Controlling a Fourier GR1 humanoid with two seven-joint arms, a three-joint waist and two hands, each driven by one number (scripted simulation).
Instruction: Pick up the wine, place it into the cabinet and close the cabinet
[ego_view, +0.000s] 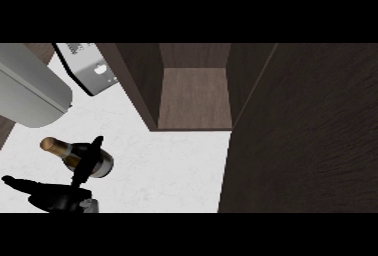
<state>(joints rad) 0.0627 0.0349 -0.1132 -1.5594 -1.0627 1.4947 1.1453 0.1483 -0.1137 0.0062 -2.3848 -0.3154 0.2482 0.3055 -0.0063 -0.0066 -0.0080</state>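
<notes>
Open dark wooden cabinet (193, 95) is offering clear interior space; its swung-out door (310, 135) is blocking the white tabletop (177, 165) rightward.

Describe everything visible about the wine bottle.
The bottle is dark glass with a gold-capped neck pointing up-left. It stands upright on the white counter, left of and in front of the open cabinet. The black left hand reaches it from below, one finger lying across its body.

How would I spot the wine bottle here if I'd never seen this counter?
Start at the open dark wood cabinet, then look down-left across the white counter. The wine bottle stands there under the black hand: dark glass with a gold-capped neck.
</notes>
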